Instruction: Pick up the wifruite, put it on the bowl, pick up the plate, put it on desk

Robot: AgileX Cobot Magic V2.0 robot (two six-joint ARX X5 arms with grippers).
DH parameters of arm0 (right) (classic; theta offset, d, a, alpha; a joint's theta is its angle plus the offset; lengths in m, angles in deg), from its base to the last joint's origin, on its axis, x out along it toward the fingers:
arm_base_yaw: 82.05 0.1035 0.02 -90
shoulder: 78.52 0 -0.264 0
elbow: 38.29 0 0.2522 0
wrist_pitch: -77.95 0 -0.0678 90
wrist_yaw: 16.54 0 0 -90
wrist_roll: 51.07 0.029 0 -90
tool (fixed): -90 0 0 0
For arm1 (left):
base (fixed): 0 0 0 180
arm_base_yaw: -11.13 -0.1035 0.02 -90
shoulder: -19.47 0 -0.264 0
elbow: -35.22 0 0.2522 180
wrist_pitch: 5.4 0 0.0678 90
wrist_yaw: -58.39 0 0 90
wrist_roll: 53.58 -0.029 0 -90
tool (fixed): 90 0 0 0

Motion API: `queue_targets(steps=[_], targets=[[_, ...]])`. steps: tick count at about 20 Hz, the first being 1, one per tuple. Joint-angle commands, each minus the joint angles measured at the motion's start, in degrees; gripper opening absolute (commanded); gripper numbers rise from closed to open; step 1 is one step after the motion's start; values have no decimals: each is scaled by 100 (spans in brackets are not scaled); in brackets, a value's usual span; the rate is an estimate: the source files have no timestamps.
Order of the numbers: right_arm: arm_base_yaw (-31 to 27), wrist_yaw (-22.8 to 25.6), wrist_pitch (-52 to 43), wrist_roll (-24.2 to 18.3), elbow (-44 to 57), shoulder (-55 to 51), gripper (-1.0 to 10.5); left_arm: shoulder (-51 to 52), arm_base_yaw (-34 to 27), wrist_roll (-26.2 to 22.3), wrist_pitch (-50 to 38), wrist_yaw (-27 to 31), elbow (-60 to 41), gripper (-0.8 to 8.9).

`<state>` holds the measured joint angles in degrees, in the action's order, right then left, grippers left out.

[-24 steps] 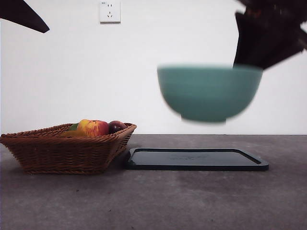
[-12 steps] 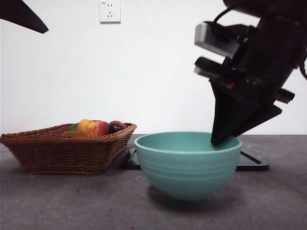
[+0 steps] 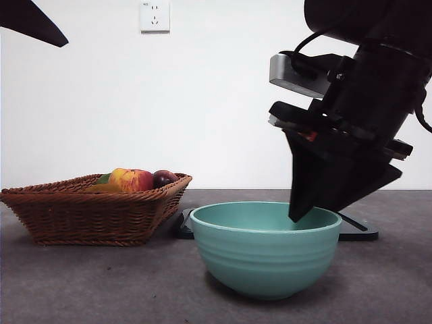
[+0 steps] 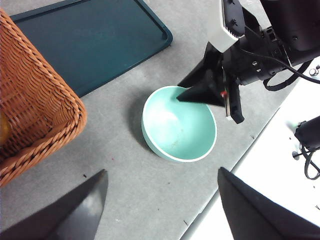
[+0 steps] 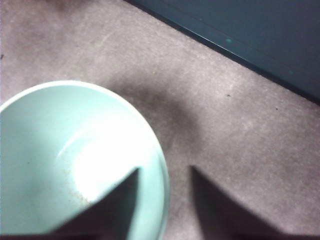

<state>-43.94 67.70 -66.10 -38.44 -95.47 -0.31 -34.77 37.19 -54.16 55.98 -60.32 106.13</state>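
Bowl (image 3: 264, 248) sits on desk (image 3: 88, 283), empty inside, in front of dark tray (image 3: 354, 229). R gripper (image 5: 162, 175) straddles bowl rim, one jaw inside, one outside; jaws parted w/ a gap either side of the wall, so judged released, holding nothing. L gripper (image 4: 160, 200) hangs high, jaws wide apart, empty. Wifruite not clearly made out; apple (image 3: 132, 179) and plum (image 3: 164, 177) show in basket (image 3: 88, 216) at bowl's 9 o'clock. Step in hand: bowl set down. Next: R clears rim, fruit pick from basket. No legible writing.
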Motion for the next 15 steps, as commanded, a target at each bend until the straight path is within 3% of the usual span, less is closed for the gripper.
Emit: queue_targets(steps=[1,10,15], targets=[[42,37,-33,133,-55,-70,276,-31,31,-72,-42,-31,66,344],[39,50,933,35,-664,-1718,276,-31,31,-72,-48,-31,66,344],[39,-835,1606,2,-769,-2616,275,-31,31,-70,-46,-31,66,344]])
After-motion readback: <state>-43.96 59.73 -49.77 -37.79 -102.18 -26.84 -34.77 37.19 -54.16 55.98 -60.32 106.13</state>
